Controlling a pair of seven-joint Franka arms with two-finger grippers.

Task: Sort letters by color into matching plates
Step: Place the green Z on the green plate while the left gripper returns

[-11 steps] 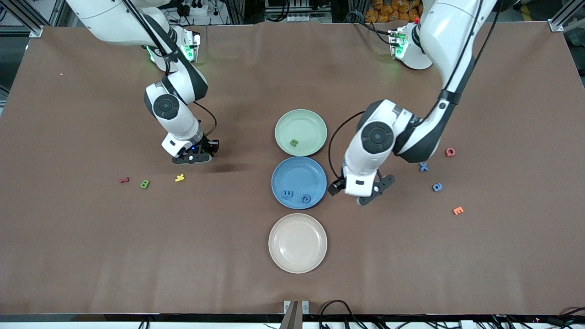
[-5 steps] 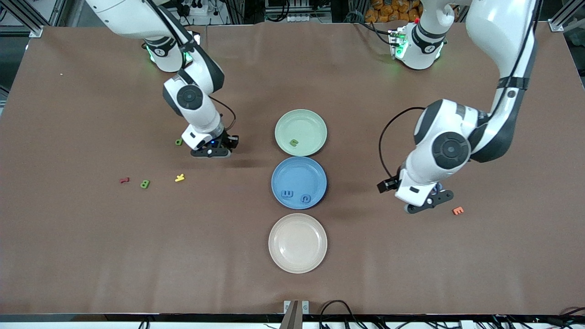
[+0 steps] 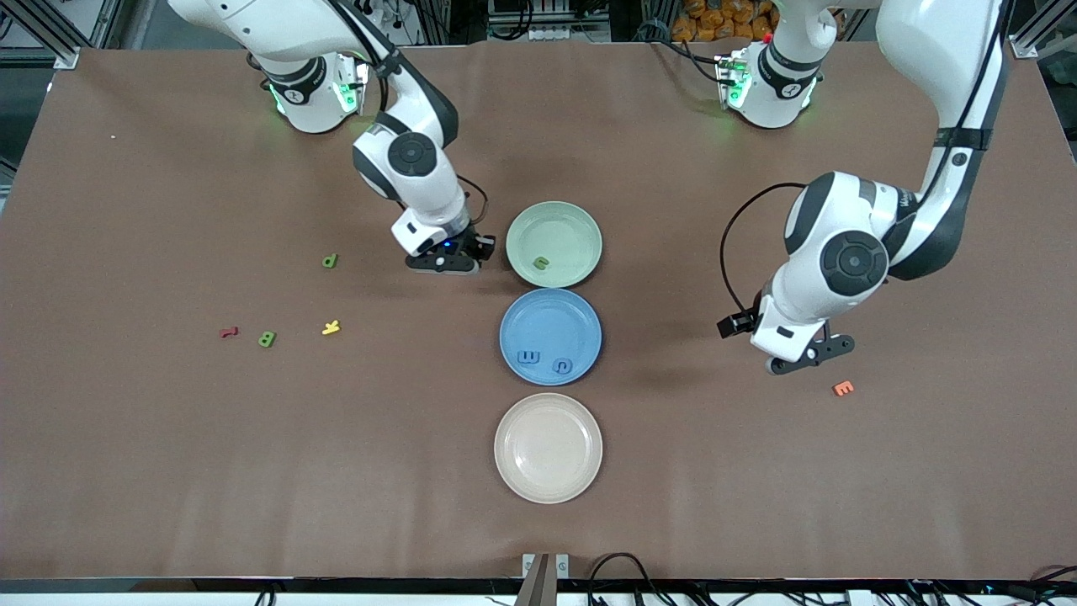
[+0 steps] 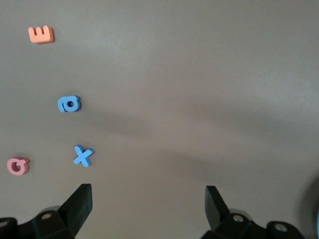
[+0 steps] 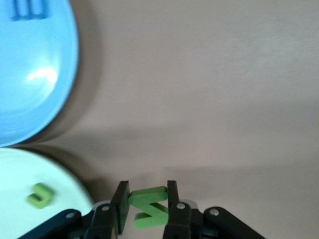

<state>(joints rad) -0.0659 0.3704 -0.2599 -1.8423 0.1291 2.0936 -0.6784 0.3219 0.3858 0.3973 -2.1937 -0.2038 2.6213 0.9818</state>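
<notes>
Three plates are sitting in a row: green plate [image 3: 554,244] with one green letter [image 3: 542,264], blue plate [image 3: 550,337] with two, beige plate [image 3: 548,448] bare. Eight letters are lying loose on the tabletop [image 3: 168,463]. The right tool [image 5: 145,205] is pinching a green Z [image 5: 148,207] over the tabletop beside the green plate. The left tool [image 4: 148,199] is hanging wide over the blue x [image 4: 82,156].

3 plates [image 3: 554,210] — 12 letters [image 3: 330,260]
</notes>
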